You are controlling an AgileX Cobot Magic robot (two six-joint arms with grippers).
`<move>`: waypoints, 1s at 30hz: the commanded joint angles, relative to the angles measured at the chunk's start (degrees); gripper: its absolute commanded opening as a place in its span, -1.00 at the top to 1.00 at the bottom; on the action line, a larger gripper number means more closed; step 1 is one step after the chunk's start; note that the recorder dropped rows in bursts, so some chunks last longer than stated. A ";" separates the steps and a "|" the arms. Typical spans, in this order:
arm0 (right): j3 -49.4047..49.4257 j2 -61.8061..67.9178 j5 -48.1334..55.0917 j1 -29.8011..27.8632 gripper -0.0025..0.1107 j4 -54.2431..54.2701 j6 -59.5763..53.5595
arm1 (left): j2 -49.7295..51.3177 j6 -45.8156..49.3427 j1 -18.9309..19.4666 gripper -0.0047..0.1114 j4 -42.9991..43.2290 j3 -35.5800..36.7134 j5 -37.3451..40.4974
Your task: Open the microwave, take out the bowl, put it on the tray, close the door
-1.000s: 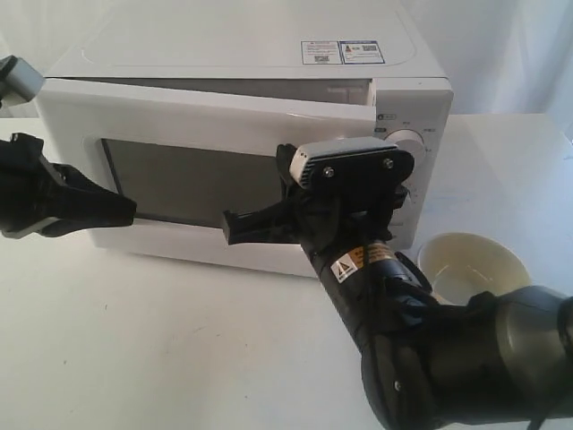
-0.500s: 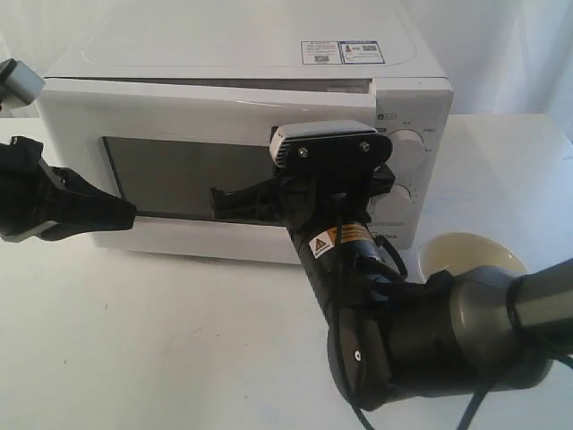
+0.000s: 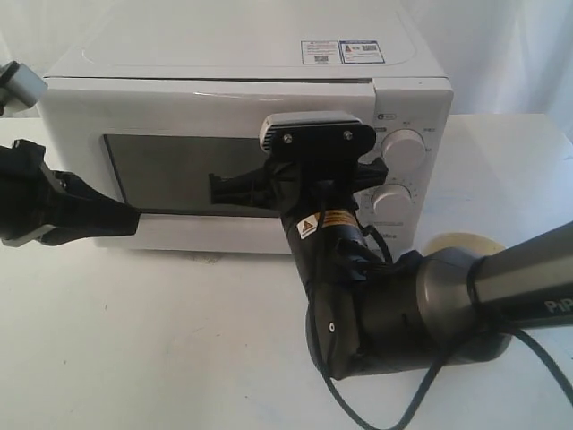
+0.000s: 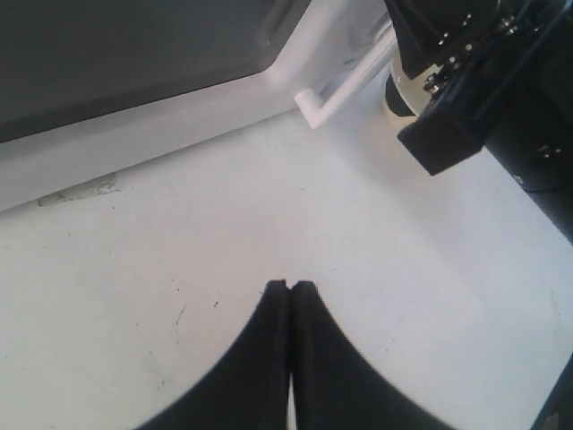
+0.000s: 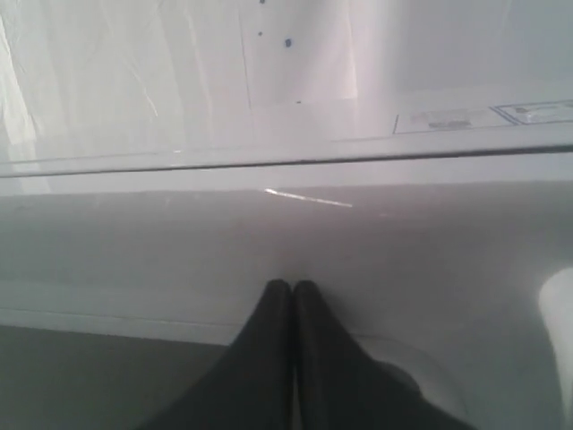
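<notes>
The white microwave (image 3: 242,45) stands at the back of the table, and its door (image 3: 179,103) lies flush with the front. My right gripper (image 3: 215,190) is shut, its tips against the door's white band above the dark window. In the right wrist view the right gripper (image 5: 292,285) touches the door's white band (image 5: 269,233) above the window. Only the rim of the cream bowl (image 3: 461,240) shows behind my right arm, right of the microwave. My left gripper (image 3: 134,218) is shut and empty in front of the door's lower left; the left wrist view shows the left gripper (image 4: 291,285) above the tabletop, with the door handle (image 4: 345,85) beyond. I see no tray.
Two white knobs (image 3: 405,150) sit on the panel right of the door. My bulky right arm (image 3: 403,313) fills the front right of the table (image 3: 134,340). A white cloth hangs behind the scene.
The door swung from ajar to flush as my right gripper pushed in toward the microwave. The right arm now covers most of the bowl. The left arm barely moved.
</notes>
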 commanded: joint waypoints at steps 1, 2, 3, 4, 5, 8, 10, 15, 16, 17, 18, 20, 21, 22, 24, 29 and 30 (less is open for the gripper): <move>-2.62 0.17 -1.06 -1.79 0.96 0.95 -0.66 | -0.50 -0.31 -0.39 0.92 -1.05 0.41 1.08; -3.19 0.36 -0.51 -2.06 0.96 0.95 -0.66 | -0.50 -0.31 -0.39 0.92 -1.05 0.41 1.08; -3.38 0.67 -0.21 -2.32 0.96 0.83 -0.66 | -0.50 -0.31 -0.39 0.92 -1.05 0.41 1.08; -3.38 1.21 -0.21 -2.57 0.96 0.83 -0.66 | -0.50 -0.31 -0.39 0.92 -1.05 0.41 1.08; -3.38 1.54 -0.53 -2.81 0.96 0.83 -0.66 | -0.50 -0.31 -0.39 0.92 -1.05 0.41 1.08; -3.38 2.25 -0.37 -3.60 0.96 0.83 -0.66 | -0.50 -0.31 -0.39 0.92 -1.29 0.41 1.07; -3.38 2.51 -0.37 -3.58 0.96 0.83 -0.66 | -0.50 -0.31 -0.39 0.92 -1.29 0.41 1.07; -2.46 1.24 0.28 -2.44 0.96 0.83 -0.66 | -0.50 -0.31 -0.39 0.92 -0.93 0.41 1.07; -1.92 0.63 0.07 -1.77 0.96 0.83 -0.66 | -0.50 -0.31 -0.39 0.92 -0.93 0.41 1.07; -1.45 -0.17 0.07 -1.42 0.96 0.83 -0.66 | -0.50 -0.31 -0.39 0.92 -0.93 0.41 1.07; -0.81 -0.99 0.07 -0.90 0.96 0.83 -1.09 | -0.50 -0.31 -0.39 0.92 -0.93 0.41 1.07; 0.44 -2.47 0.07 0.15 0.96 1.00 -3.15 | -0.50 -0.31 -0.39 0.92 -0.93 0.41 1.07; 1.48 -3.45 0.07 0.75 0.96 1.35 -4.17 | -0.50 -0.31 -0.39 0.92 -0.93 0.41 1.07; 3.47 -5.04 0.07 2.11 0.96 1.48 -4.32 | -0.50 -0.45 -0.39 0.92 -1.04 0.41 1.57; 7.25 -7.99 -0.52 4.96 0.96 1.48 -4.58 | -0.50 -0.45 -0.39 0.92 -1.41 0.41 2.48; 12.45 -10.61 -2.16 6.78 0.96 2.28 -6.78 | -0.50 -1.97 -0.39 0.92 -2.17 0.41 -0.71; 12.85 -10.61 -2.16 6.78 0.96 2.54 -6.78 | -0.50 -1.99 -0.39 0.92 -2.17 0.41 -0.07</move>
